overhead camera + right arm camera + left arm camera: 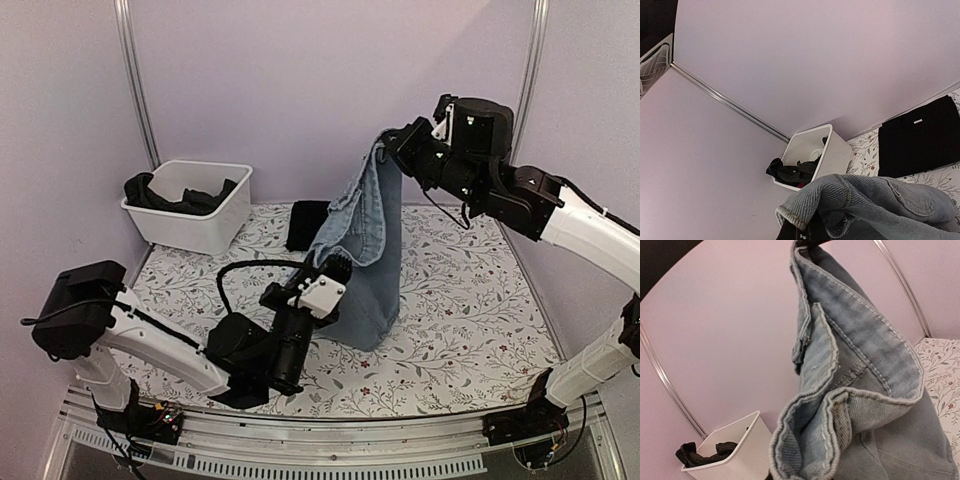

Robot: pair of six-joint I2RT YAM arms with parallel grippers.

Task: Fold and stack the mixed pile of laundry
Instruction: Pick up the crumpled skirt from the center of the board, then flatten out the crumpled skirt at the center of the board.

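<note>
Held: denim garment, hanging unfolded from right gripper (392,142), which is clamping waistband aloft; lower end reaching table (460,300).
At side edge: left gripper (335,268), jaw state unreadable.
Done: black garment (305,225), lying folded behind.
Pending: dark clothes (180,195), waiting in white bin (215,225).

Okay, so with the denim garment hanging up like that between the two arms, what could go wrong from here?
1. The denim garment hangs from the right gripper by one bunched edge, so a hard tug could pull it free.
2. The left gripper sits at doubled-over denim folds, so it may catch several layers, or too little.
3. The folded black cloth lies just behind the hanging denim garment, and swinging it could ruffle it.
</note>
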